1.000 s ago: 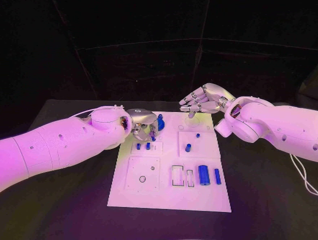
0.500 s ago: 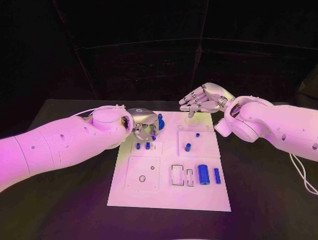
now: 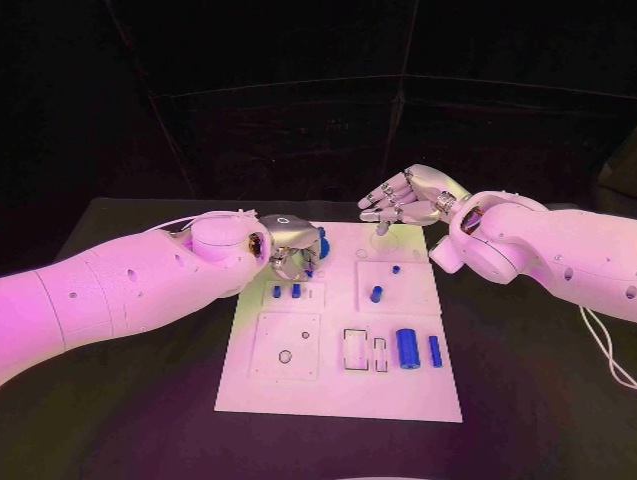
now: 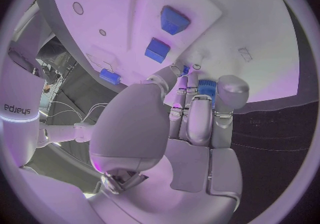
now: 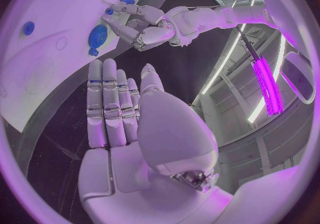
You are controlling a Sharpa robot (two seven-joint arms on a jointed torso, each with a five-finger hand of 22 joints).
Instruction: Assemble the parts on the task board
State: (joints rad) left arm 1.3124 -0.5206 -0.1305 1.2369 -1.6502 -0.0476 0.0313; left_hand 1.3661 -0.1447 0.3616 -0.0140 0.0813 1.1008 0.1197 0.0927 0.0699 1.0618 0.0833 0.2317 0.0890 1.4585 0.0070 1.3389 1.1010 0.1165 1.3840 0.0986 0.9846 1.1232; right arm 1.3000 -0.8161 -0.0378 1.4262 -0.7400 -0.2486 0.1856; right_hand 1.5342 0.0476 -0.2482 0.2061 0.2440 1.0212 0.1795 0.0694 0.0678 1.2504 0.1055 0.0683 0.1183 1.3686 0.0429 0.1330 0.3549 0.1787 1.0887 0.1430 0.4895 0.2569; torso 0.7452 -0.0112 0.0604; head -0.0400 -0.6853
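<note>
White arms, silver hands (image 3: 287,250)

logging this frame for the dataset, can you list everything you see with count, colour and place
task board: one, white, middle of the black table, recesses across it.
table: one, black, under the board.
large blue part: one, blue, far left of the board, at the left hand's fingers; whether it is gripped I cannot tell.
small blue parts: two, blue, side by side just nearer than the left hand.
blue parts: two, blue, upper right panel.
blue cylinders: two, blue, one thick and one thin, near right of the board.
left hand: silver, fingers curled at the large part.
right hand: silver, raised over the board's far part, holding nothing.
</note>
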